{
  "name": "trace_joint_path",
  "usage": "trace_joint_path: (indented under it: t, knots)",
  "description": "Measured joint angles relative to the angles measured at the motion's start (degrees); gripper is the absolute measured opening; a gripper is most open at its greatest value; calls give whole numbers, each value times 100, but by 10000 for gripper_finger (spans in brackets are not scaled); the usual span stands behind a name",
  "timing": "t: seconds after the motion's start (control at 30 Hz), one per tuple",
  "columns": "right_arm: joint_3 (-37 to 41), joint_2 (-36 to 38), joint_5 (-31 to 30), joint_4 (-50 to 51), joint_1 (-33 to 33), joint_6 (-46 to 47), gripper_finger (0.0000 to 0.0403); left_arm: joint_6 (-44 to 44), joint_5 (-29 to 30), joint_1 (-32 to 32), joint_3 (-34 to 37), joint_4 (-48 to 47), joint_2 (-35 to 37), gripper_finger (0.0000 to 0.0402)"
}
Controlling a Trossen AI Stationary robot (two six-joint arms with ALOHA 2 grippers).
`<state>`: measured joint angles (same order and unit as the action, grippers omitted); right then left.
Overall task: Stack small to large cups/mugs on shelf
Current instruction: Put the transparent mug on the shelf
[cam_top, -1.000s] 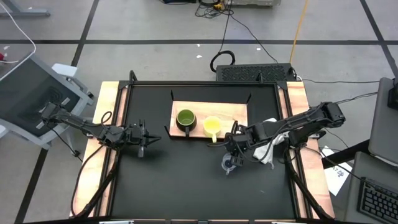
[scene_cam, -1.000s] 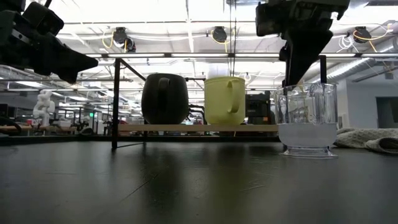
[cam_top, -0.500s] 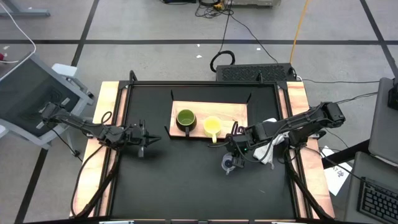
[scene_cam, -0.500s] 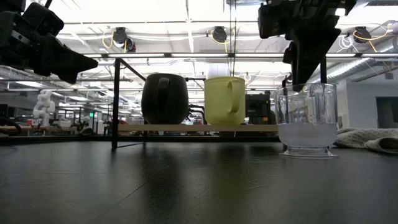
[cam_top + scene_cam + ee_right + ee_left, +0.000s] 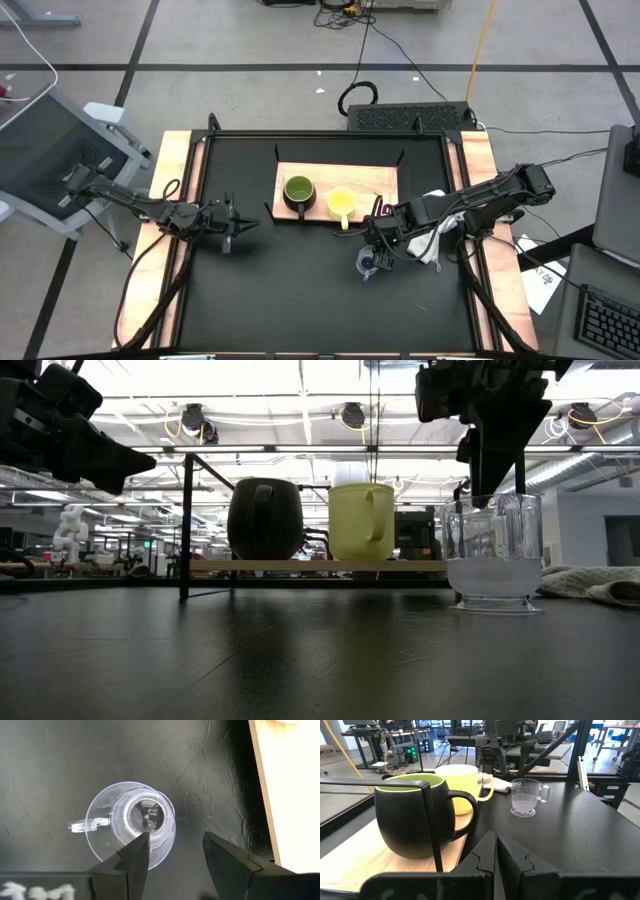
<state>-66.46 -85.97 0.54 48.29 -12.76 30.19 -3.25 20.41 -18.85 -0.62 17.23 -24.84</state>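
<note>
The shelf (image 5: 375, 180) stands at the table's far middle. On it are the dark green mug (image 5: 298, 191) and the yellow mug (image 5: 341, 203), side by side, bases on the board. The clear cup (image 5: 131, 823) stands upright on the black table, nearer than the shelf's right end. My right gripper (image 5: 175, 850) hangs open right above it, pointing steeply down: one finger is over the rim and the other is outside the cup. My left gripper (image 5: 495, 860) hovers shut and holds nothing, left of the shelf. My right gripper comes at the clear cup's rim (image 5: 480, 498) from above. In the low view its fingertips (image 5: 482, 485) end at rim height. I cannot tell whether one touches the rim. The cup stands upright on its base on the table.
A white cloth (image 5: 435, 235) lies at the table's right edge under the right arm. Thin black brackets (image 5: 186, 525) rise at the shelf's corners. Wooden rails (image 5: 165, 230) run along both sides of the table. Bare black tabletop stretches toward the near edge.
My right gripper has turned a little above the clear cup, as the low view shows. The cup has kept standing in the same place.
</note>
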Motion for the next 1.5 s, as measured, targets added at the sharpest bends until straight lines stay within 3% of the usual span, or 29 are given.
trace_joint_path:
  t: [1.5]
  knots:
    - [354, -20, 323, -598, -37, 37, 179, 0, 2, 2, 0, -74, 0, 19]
